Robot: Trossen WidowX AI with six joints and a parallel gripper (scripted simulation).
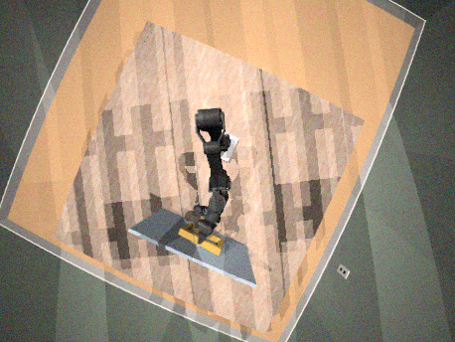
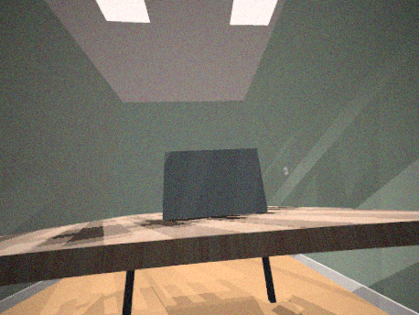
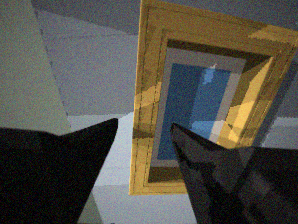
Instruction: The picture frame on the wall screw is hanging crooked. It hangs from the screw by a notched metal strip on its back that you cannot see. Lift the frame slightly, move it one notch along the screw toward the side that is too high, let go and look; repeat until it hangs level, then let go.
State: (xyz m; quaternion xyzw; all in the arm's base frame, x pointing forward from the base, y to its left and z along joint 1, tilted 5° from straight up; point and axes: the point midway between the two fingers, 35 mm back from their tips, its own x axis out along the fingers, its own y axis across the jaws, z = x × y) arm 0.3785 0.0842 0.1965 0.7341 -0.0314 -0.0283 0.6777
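The yellow picture frame (image 1: 186,233) (image 3: 148,60) with a blue picture is in front of the blue-grey upright panel (image 1: 154,226) (image 2: 210,183) (image 3: 90,70). In the wrist view its sides slant and its far rail slopes down to the right; the view is oblique, so I cannot tell the exact tilt. My gripper (image 1: 201,241) (image 3: 144,125) is part open with nothing held. In the wrist view one rail shows between the fingertips, and the right finger covers part of the picture and the near rail. The screw and notched strip are hidden. The exterior view shows only the panel's back.
The arm stands on the wooden table (image 1: 214,65) (image 2: 320,231), reaching toward the panel. A small white plate (image 1: 230,148) is beside the arm's base. The panel extends past the frame on both sides. A wall outlet (image 1: 343,271) (image 2: 285,170) is beyond the table.
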